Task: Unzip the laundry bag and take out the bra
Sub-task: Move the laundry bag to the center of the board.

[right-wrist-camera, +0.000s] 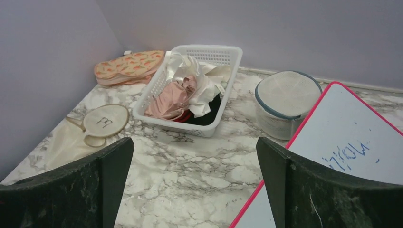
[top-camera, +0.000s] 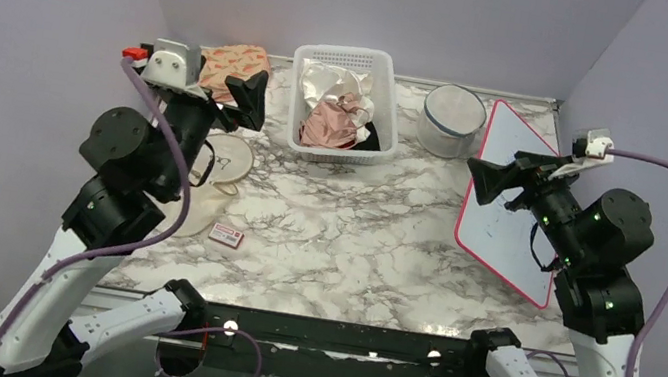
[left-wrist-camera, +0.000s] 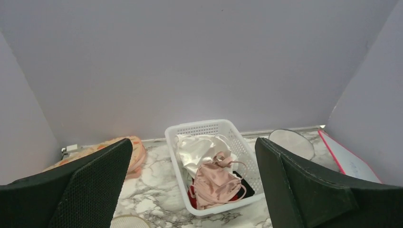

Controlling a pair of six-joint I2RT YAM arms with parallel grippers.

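Marble table is topped at 1 o'clock by the bag, seemingly zipped; the bra cannot be made out. Left gripper and right gripper are spread, empty. Unbraced, the bag could be dragged by a zip pull.

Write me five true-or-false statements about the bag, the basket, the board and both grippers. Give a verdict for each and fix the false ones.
1. In the top view, the laundry bag stands to the right of the white basket. True.
2. The left gripper is shut on the bag's rim. False: it is open, up in the air left of the basket, and holds nothing.
3. The whiteboard has a pink-red border and blue writing. True.
4. The basket is empty. False: it holds a cream-white cloth and a pink cloth.
5. The right gripper is open above the whiteboard. True.
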